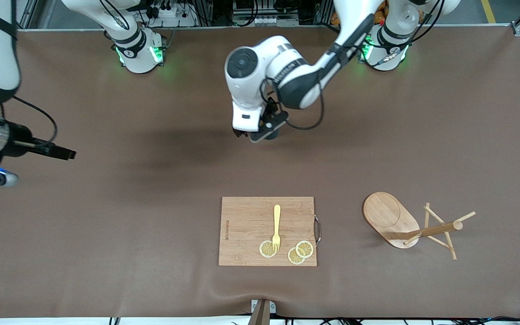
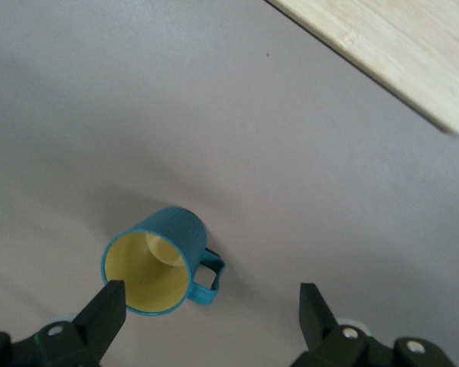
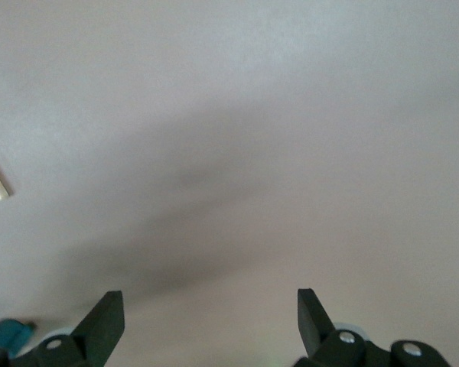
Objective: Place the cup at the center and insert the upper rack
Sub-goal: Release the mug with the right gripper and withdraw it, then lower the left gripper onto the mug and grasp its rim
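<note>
Brown table [image 1: 106, 234] carries every item, each placed here against the cutting board [image 1: 246, 216]; upper rack [image 1: 400, 225] stands upright beside the board, toward the left arm's end, evidently awaiting the cup; left gripper [image 2: 210, 321] hangs over the cup [image 2: 164, 256], jaws wide and empty, apparently poised to grasp; cup rests farther from the front camera than the board; right gripper [image 3: 210, 321] moves, open and empty, well apart from the board.
</note>
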Motion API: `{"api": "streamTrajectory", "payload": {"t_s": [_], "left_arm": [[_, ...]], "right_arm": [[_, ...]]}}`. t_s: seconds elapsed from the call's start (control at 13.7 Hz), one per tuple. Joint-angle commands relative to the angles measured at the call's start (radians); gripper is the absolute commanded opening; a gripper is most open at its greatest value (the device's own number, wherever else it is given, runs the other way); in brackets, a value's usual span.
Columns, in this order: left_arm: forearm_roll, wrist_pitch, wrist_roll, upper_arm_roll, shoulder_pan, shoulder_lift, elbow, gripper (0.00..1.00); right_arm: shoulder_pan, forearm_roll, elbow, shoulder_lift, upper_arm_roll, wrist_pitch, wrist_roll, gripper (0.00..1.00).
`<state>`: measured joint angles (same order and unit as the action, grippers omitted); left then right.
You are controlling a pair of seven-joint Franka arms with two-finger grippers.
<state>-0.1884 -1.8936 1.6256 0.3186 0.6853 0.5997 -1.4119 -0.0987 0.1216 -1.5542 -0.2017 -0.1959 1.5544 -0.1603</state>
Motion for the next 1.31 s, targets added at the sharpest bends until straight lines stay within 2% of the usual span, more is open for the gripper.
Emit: {"api": "streamTrajectory", "payload": {"t_s": [0.0, 0.07, 0.15, 0.22, 0.58, 0.88, 1.02, 1.24], "left_arm": [[-0.101, -0.004, 0.086, -0.010, 0.092, 0.037, 0.030, 1.00], [-0.129, -0.018, 0.118, -0.012, 0.118, 0.046, 0.033, 1.00], [-0.162, -0.034, 0.146, -0.012, 0.143, 0.054, 0.033, 1.00], [-0.221, -0.036, 0.158, -0.013, 0.170, 0.061, 0.033, 1.00], [-0.376, -0.039, 0.247, -0.018, 0.269, 0.141, 0.064, 1.00], [-0.512, -0.039, 0.328, -0.019, 0.332, 0.209, 0.062, 1.00], [-0.601, -0.038, 0.376, -0.018, 0.344, 0.235, 0.057, 1.00], [-0.664, -0.032, 0.475, -0.027, 0.369, 0.261, 0.054, 1.00]], "right_arm": [[0.037, -0.039, -0.001, 0.060, 0.013, -0.008, 0.158, 1.00], [0.075, -0.054, -0.001, 0.077, 0.033, -0.008, 0.197, 1.00], [0.153, -0.054, -0.003, 0.091, 0.108, -0.011, 0.234, 1.00], [0.206, -0.060, -0.004, 0.108, 0.154, -0.011, 0.240, 1.00], [0.205, -0.068, -0.101, 0.244, 0.156, -0.020, 0.226, 1.00], [0.131, -0.082, -0.156, 0.286, 0.110, -0.005, 0.223, 1.00], [0.128, -0.085, -0.197, 0.320, 0.128, 0.028, 0.208, 1.00], [0.131, -0.098, -0.089, 0.272, 0.128, 0.020, 0.206, 1.00]]}}
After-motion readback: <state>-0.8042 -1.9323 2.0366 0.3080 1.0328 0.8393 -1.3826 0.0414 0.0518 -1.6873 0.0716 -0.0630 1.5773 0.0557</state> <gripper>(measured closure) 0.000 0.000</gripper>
